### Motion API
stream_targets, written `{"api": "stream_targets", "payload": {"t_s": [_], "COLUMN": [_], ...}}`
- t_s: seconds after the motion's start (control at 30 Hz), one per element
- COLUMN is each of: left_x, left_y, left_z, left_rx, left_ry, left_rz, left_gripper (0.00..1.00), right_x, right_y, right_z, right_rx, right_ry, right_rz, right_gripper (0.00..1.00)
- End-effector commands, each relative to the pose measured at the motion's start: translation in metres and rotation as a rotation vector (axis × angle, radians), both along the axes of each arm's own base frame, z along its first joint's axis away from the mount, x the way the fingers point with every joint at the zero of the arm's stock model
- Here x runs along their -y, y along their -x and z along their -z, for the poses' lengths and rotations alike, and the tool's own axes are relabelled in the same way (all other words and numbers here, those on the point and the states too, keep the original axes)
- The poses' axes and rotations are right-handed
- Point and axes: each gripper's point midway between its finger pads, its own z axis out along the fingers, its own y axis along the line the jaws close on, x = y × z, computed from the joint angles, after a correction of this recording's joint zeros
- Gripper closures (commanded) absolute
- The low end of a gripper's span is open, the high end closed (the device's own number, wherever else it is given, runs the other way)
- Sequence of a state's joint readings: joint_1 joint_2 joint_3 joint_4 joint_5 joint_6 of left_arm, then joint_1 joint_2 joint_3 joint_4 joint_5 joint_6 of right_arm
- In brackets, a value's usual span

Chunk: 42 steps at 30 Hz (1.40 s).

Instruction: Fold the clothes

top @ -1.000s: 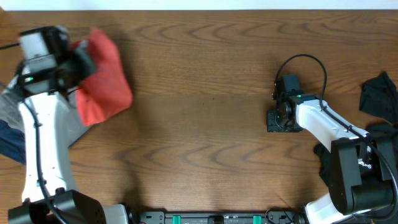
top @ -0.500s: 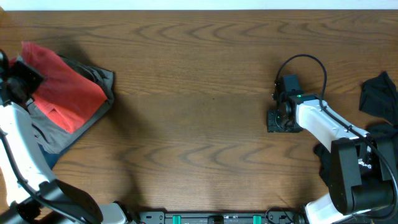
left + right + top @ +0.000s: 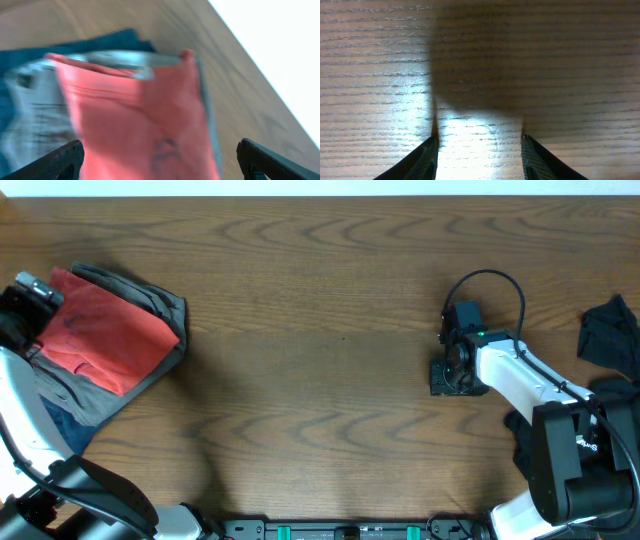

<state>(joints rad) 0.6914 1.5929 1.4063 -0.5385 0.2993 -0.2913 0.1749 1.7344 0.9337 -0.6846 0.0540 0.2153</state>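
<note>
A folded red garment [image 3: 108, 340] lies on a grey garment [image 3: 160, 305] at the table's left edge, with a blue garment [image 3: 62, 430] under both. My left gripper [image 3: 36, 314] is at the red garment's left end. In the left wrist view this gripper [image 3: 162, 165] stands open and wide, and the red garment [image 3: 140, 115] lies below it, free of both fingers. A heap of black clothes [image 3: 610, 330] sits at the far right. My right gripper [image 3: 447, 375] [image 3: 479, 160] is open over bare wood, holding nothing.
The wooden table [image 3: 330, 330] runs between the two arms. The left pile reaches the table's left edge. The right arm's base [image 3: 443, 529] and more dark cloth [image 3: 520, 442] stand at the front right.
My left gripper carried the red garment leftward onto the grey pile, then opened and let it go. The right arm has not moved.
</note>
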Motion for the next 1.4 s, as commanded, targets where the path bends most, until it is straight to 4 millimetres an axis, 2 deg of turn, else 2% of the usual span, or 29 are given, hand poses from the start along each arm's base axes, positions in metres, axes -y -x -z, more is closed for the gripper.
{"api": "stream_targets", "payload": {"t_s": [0.0, 0.1, 0.17, 0.23, 0.3, 0.33, 0.4, 0.47, 0.53, 0.63, 0.73, 0.8, 0.93, 1.03, 1.17, 1.37], "left_x": [0.048, 0.087, 0.116, 0.144, 0.180, 0.198, 0.235, 0.259, 0.278, 0.294, 0.303, 0.304, 0.307, 0.308, 0.307, 0.298], "left_y": [-0.024, -0.038, -0.046, -0.049, -0.047, -0.043, -0.031, -0.012, 0.015, 0.053, 0.091, 0.113, 0.140, 0.146, 0.150, 0.167], "left_z": [-0.015, -0.017, -0.012, -0.003, 0.010, 0.016, 0.031, 0.049, 0.067, 0.081, 0.083, 0.082, 0.074, 0.065, 0.046, 0.008], "left_rx": [0.121, 0.131, 0.097, 0.043, -0.034, -0.067, -0.153, -0.283, -0.442, -0.635, -0.798, -0.895, -0.985, -0.934, -0.755, -0.351], "left_ry": [0.133, 0.151, 0.125, 0.097, 0.089, 0.101, 0.129, 0.135, 0.131, 0.121, 0.113, 0.113, 0.139, 0.116, 0.050, -0.131], "left_rz": [0.200, 0.332, 0.422, 0.496, 0.590, 0.639, 0.740, 0.783, 0.819, 0.861, 0.900, 0.915, 0.926, 0.936, 0.942, 0.910], "left_gripper": [0.03, 0.03, 0.03, 0.02, 0.01, 0.01, 0.01, 0.02, 0.02, 0.02, 0.02, 0.02, 0.02, 0.02, 0.02, 0.02], "right_x": [0.005, 0.001, -0.009, -0.024, -0.040, -0.046, -0.054, -0.057, -0.057, -0.051, -0.041, -0.033, -0.024, -0.024, -0.019, -0.012], "right_y": [0.002, 0.000, -0.003, -0.006, -0.010, -0.012, -0.015, -0.015, -0.011, 0.000, 0.019, 0.038, 0.063, 0.068, 0.061, 0.052], "right_z": [0.003, 0.003, 0.003, 0.001, -0.001, -0.003, -0.006, -0.007, -0.007, -0.007, -0.011, -0.017, -0.031, -0.050, -0.077, -0.131], "right_rx": [-0.012, -0.005, 0.003, 0.011, 0.026, 0.035, 0.046, 0.044, 0.026, -0.033, -0.130, -0.224, -0.308, -0.267, -0.100, 0.317], "right_ry": [0.023, 0.000, -0.060, -0.145, -0.233, -0.271, -0.316, -0.336, -0.334, -0.325, -0.312, -0.300, -0.294, -0.299, -0.292, -0.250], "right_rz": [-0.007, -0.005, -0.010, -0.020, -0.031, -0.038, -0.046, -0.049, -0.046, -0.025, 0.027, 0.094, 0.147, 0.129, 0.134, 0.090], "right_gripper": [0.48, 0.47, 0.43, 0.31, 0.12, 0.01, 0.01, 0.01, 0.01, 0.01, 0.01, 0.01, 0.01, 0.01, 0.01, 0.01]}}
